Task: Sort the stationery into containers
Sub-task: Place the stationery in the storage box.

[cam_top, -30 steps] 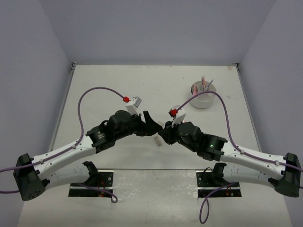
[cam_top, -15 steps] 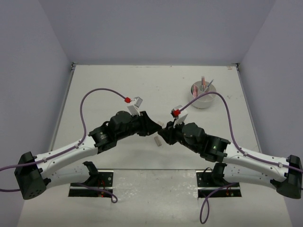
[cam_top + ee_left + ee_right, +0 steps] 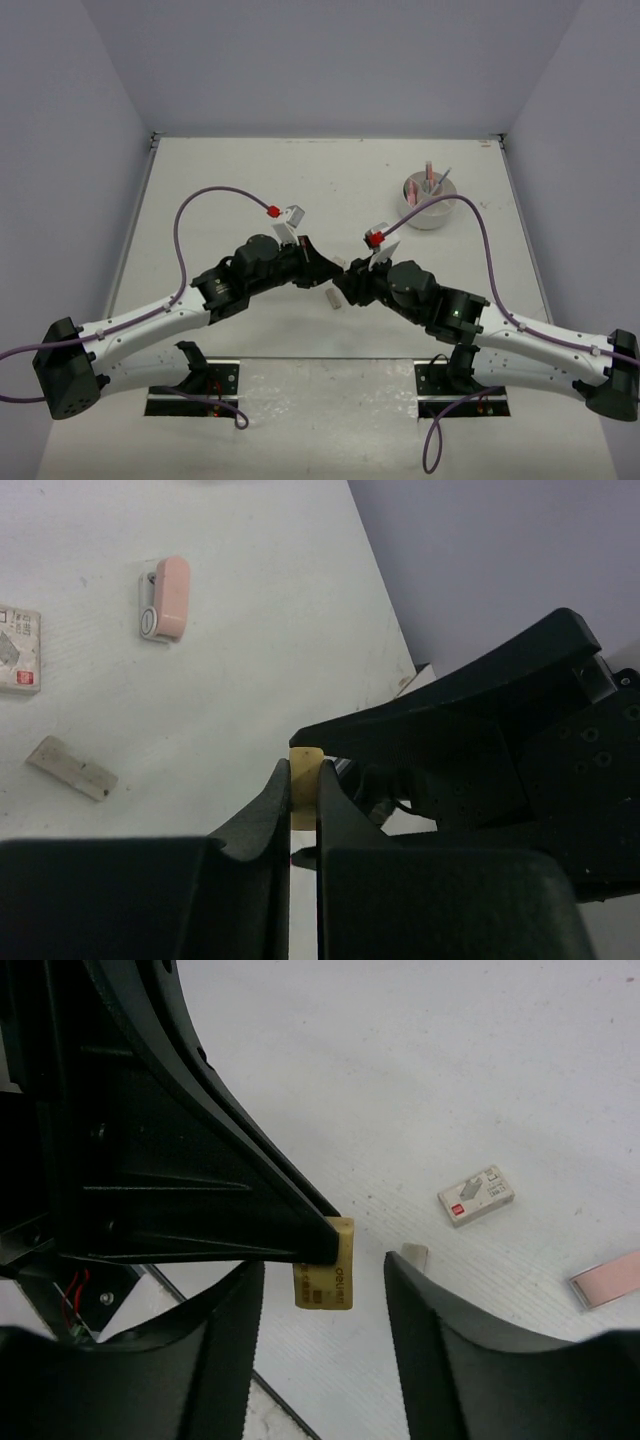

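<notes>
Our left gripper [image 3: 303, 772] pinches the tan eraser [image 3: 304, 798] tight at its tips. Our right gripper [image 3: 322, 1285] is open, with a finger on each side of the eraser. The white tub [image 3: 428, 219] is far off. A second ago our left gripper was wide open.

Bright, even light, soft shadows (left hand [image 3: 304, 776] slightly blurred close up).

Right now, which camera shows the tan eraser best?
The right wrist view: the tan eraser shows its printed face. The left wrist view shows only a sliver of it, pinched in the left gripper. In the top view the grippers hide it.
</notes>
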You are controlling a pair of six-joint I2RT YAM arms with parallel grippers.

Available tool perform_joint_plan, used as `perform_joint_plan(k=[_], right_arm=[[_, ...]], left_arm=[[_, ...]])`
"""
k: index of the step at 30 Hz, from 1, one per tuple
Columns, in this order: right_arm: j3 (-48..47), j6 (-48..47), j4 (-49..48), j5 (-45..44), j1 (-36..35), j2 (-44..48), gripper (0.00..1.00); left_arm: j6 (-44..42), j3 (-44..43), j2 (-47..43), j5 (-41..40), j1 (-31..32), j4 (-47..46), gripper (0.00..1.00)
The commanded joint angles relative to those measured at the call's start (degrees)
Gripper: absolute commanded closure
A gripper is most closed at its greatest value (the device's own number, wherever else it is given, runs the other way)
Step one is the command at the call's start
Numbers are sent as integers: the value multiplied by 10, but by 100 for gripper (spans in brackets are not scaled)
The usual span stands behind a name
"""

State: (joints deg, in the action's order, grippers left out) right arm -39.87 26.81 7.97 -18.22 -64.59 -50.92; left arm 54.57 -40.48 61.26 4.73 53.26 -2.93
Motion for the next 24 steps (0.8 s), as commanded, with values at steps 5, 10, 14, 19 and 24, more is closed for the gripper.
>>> perform_joint_plan(k=[5, 10, 14, 19, 24], right_arm=[[-24, 85, 81, -127, -3, 18, 14], [-68, 229, 289, -248, -2, 59, 13], [-76, 250, 322, -249, -3, 117, 12], [-92, 273, 391, -247, -3, 186, 12], [-118, 305, 480, -242, -2, 229, 11]], left_arm=[[-170, -148, 62, -80, -6, 63, 100], [-260, -241, 156, -119, -43, 58, 100], [-343, -337, 255, -106, -71, 0, 100], [-387, -448, 396, -17, -95, -48, 100], [-406, -624, 568, 23, -105, -82, 100]])
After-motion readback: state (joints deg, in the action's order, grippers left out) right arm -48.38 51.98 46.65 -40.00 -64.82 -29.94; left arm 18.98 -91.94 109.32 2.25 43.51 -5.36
